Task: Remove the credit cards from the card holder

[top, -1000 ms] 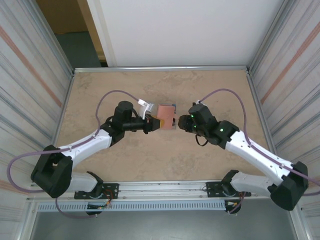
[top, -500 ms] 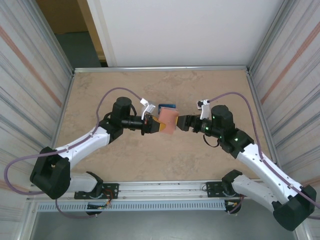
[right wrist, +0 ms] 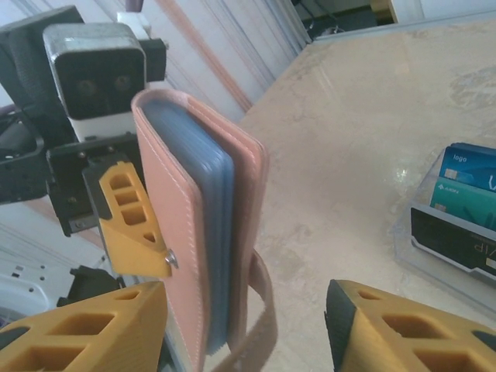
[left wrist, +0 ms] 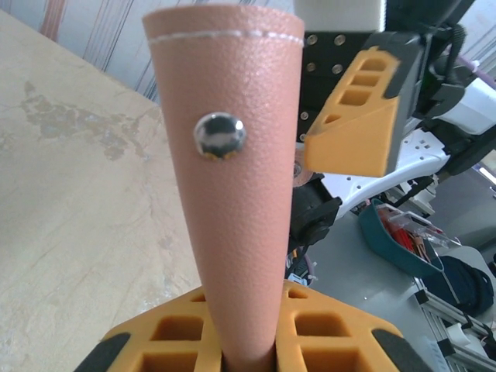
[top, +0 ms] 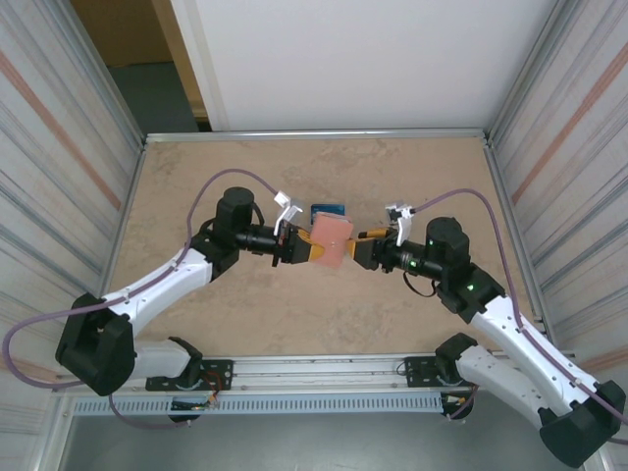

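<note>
Two grippers meet over the middle of the table (top: pixel 196 186). The left gripper (top: pixel 299 247) is clamped on the left edge of the card holder (top: pixel 332 240) and holds it roughly flat. The right gripper (top: pixel 365 253) faces its right end with jaws apart, gripping nothing. We judge that a pull could twist the holder out of this single clamp, or that the jaws could pinch both covers rather than a card. We note tan pebbled leather, a metal snap and blue-grey inner panels. Blue and teal credit cards (right wrist: pixel 469 186) stand in a clear stand (right wrist: pixel 434 256) just on the far side.
</note>
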Controlling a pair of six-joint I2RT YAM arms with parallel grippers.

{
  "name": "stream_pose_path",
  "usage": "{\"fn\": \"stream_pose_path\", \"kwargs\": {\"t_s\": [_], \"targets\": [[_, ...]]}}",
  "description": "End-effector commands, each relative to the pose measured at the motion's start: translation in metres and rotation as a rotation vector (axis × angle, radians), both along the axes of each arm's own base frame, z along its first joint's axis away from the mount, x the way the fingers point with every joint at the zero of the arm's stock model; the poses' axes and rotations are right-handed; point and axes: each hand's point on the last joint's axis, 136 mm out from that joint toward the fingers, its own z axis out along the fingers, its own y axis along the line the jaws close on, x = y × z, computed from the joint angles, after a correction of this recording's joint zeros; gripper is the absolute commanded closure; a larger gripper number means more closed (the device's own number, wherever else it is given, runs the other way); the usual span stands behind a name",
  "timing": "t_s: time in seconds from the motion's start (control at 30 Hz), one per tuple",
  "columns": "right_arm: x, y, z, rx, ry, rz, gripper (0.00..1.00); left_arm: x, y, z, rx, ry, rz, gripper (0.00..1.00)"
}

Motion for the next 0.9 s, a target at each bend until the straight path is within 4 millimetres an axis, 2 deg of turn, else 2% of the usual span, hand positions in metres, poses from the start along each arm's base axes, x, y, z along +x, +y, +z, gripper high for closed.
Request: {"fn": "stream_pose_path", "kwargs": {"t_s": [0.0,0.23,0.5,0.87], "targets": [[-0.004,0.001,0.006,0.019,-0.049,0.037,0.46,-0.007,0.002,0.040,-0.092,-0.106,-0.048,1.00],[-0.001,0.001,0.000,0.034,-0.035,0.051,0.58,-0.010,0.002,0.044,-0.113,-0.111,-0.065,1.00],[-0.012,0.005,0.015,0.087,-0.076,0.131,0.59,-0.013,0.001,0.046,-0.134,-0.104,-0.080,1.00],[-0.011,0.014,0.010,0.113,-0.049,0.177,0.62,-0.020,-0.005,0.045,-0.133,-0.095,-0.119,1.00]]}}
